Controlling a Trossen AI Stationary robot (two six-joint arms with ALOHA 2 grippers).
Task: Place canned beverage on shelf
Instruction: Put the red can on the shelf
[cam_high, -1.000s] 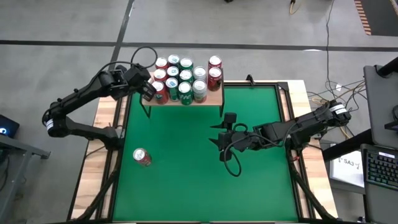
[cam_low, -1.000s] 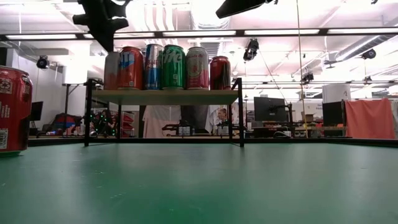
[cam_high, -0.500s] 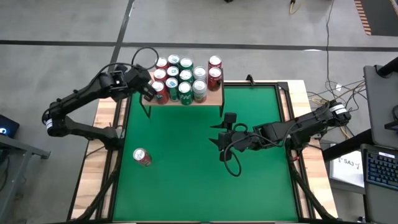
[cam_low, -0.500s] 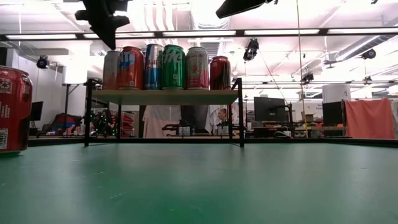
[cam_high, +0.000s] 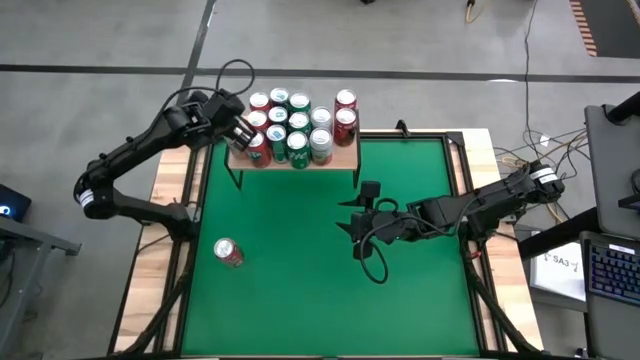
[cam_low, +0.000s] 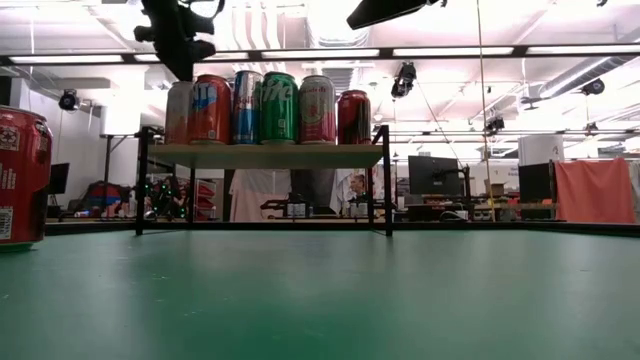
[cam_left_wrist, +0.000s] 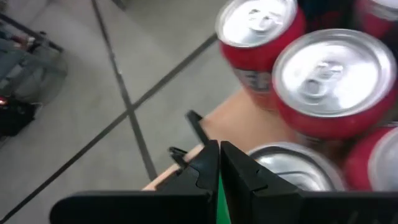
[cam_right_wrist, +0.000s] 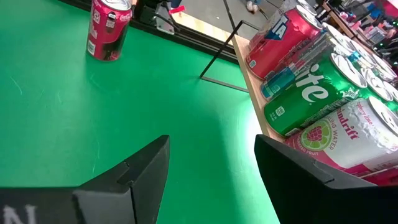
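Green table (cam_high: 300, 250) mostly bare; left hand (cam_high: 238, 133) closed, empty, above shelf (cam_high: 345, 155) left edge; right hand (cam_high: 352, 228) open mid-table.

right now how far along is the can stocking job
Mostly done: the shelf already carries about a dozen upright cans. Nothing is in hand: the left gripper is shut and empty above the shelf's left end, and the right gripper hangs open over mid-table, holding nothing. Left to do: one red can stands on the green table, near the left edge.
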